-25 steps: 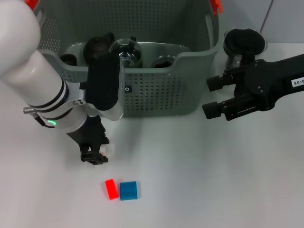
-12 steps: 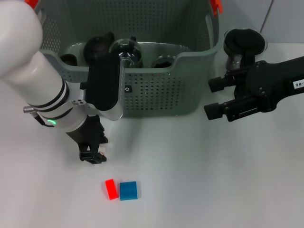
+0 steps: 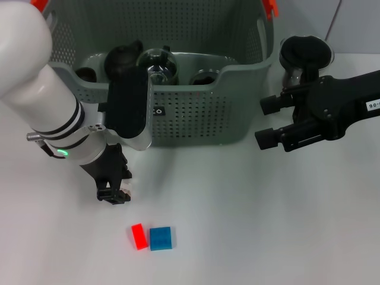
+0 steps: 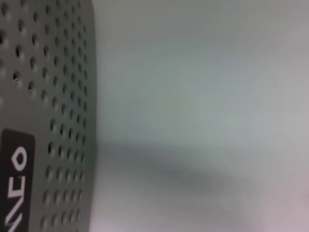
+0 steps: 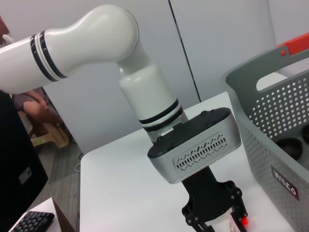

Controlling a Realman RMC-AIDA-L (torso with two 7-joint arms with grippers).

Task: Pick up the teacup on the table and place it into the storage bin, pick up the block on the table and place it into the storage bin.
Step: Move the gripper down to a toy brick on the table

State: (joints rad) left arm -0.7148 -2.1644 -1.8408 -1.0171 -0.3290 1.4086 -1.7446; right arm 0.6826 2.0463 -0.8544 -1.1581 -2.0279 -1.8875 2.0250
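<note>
The left gripper [image 3: 113, 195] hangs low over the white bench [image 3: 249, 214] just in front of the grey storage bin [image 3: 196, 113], its fingers partly open. A red block [image 3: 138, 236] and blue block [image 3: 161, 238] lie close together below it. The right gripper [image 3: 267, 122] waits beside the bin, jaws apart.

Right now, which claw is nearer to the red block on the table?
Left. The left claw hangs just behind the red block, toward the storage bin. The right claw sits far off to the right, beside the bin's right end.
</note>
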